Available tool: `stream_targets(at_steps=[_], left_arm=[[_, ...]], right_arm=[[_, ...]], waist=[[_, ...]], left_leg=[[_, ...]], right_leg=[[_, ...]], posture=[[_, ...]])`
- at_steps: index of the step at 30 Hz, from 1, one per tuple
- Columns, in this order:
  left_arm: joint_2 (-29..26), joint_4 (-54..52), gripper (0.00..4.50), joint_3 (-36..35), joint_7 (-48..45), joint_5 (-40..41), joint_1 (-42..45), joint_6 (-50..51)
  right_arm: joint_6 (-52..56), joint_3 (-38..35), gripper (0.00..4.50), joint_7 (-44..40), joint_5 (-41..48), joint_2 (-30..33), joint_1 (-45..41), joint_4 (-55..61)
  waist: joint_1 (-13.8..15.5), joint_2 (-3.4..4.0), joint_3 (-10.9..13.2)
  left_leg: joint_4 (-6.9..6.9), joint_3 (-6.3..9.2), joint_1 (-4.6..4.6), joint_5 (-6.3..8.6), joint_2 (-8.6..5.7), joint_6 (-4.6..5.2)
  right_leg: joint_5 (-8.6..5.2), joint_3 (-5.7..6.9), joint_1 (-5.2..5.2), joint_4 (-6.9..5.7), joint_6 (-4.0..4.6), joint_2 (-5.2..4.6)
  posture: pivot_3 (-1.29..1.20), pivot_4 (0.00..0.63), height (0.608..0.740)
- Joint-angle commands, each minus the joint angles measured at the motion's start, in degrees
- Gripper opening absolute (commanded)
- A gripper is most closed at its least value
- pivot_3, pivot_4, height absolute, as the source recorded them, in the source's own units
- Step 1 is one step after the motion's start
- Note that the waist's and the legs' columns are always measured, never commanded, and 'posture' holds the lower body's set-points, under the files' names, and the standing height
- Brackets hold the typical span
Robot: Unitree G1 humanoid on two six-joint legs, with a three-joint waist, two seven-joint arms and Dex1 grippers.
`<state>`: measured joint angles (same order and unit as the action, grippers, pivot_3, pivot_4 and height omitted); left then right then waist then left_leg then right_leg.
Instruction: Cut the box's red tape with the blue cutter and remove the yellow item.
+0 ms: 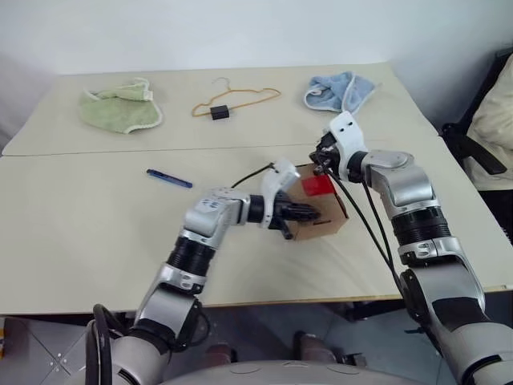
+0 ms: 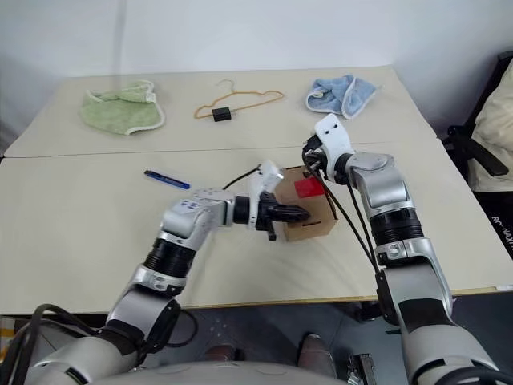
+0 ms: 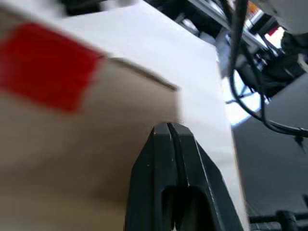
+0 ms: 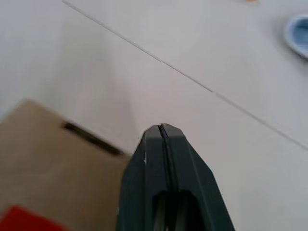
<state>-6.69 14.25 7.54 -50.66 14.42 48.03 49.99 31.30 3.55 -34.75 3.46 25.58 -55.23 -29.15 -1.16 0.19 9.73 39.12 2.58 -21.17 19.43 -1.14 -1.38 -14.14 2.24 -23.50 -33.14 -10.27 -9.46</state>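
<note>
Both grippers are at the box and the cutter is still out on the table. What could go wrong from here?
1. The box sits loose on the table with the shut left gripper and shut right gripper against it; a push may slide or tip it.
2. The red tape looks uncut, and the blue cutter lies off to the left, unheld, so the flaps may tear if pried.

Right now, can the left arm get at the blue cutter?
Probably yes. The cutter lies alone on bare table to the robot's left of the left gripper, which is shut at the box.
</note>
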Motion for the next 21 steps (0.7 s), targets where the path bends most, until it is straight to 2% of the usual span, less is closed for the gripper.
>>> stream_targets(at_steps=[1,8,10,14,18,21], left_arm=[[-2.43,-1.79,0.01,-1.56,0.60,1.92,-1.01,1.20],[-8.32,-0.74,0.01,-5.60,1.41,5.12,-0.29,2.53],[-9.36,2.10,0.01,-6.94,2.05,4.98,0.76,1.37],[-10.36,6.65,0.01,-5.31,2.49,2.68,1.05,-3.09],[-6.56,12.85,0.01,-5.15,5.90,-0.11,1.07,-16.36],[-1.87,24.45,0.01,-6.61,10.82,-2.05,5.01,-27.71]], right_arm=[[0.28,-4.52,0.00,3.43,0.80,2.03,1.70,6.47],[5.87,-12.08,0.00,8.48,2.50,5.68,6.49,19.20],[10.19,-13.55,0.00,8.44,3.26,7.20,9.85,23.24],[14.91,-15.11,0.00,8.49,4.48,8.69,17.16,30.26],[26.73,-15.70,0.00,8.14,6.37,11.16,26.56,43.52],[37.73,-17.26,0.00,9.07,7.91,12.27,33.04,54.22]], waist=[[0.08,0.00,0.00],[-0.28,0.02,0.01],[-0.25,0.00,0.02],[0.09,-0.05,0.05],[1.28,-0.05,0.05],[1.99,-0.12,0.09]], left_leg=[[0.00,0.00,-0.01,0.00,0.00,0.00],[-0.05,-0.02,-0.07,0.00,0.00,0.00],[-0.05,-0.02,-0.05,0.00,0.01,0.00],[-0.05,-0.04,-0.06,0.02,-0.01,0.03],[-0.05,-0.08,-0.10,0.02,-0.02,0.04],[0.00,-0.10,-0.14,0.03,-0.03,0.05]], right_leg=[[0.00,0.00,-0.01,0.01,0.00,0.00],[-0.01,-0.02,-0.13,-0.04,0.02,0.00],[-0.02,-0.02,-0.12,-0.06,0.04,0.00],[-0.02,-0.02,-0.11,-0.05,0.04,0.00],[-0.02,-0.05,-0.17,-0.06,0.04,0.00],[-0.02,-0.05,-0.16,-0.03,0.04,0.00]], posture=[[0.00,0.150,0.740],[0.00,0.150,0.740],[0.00,0.150,0.740],[0.00,0.150,0.740],[0.00,0.150,0.740],[0.00,0.150,0.740]])
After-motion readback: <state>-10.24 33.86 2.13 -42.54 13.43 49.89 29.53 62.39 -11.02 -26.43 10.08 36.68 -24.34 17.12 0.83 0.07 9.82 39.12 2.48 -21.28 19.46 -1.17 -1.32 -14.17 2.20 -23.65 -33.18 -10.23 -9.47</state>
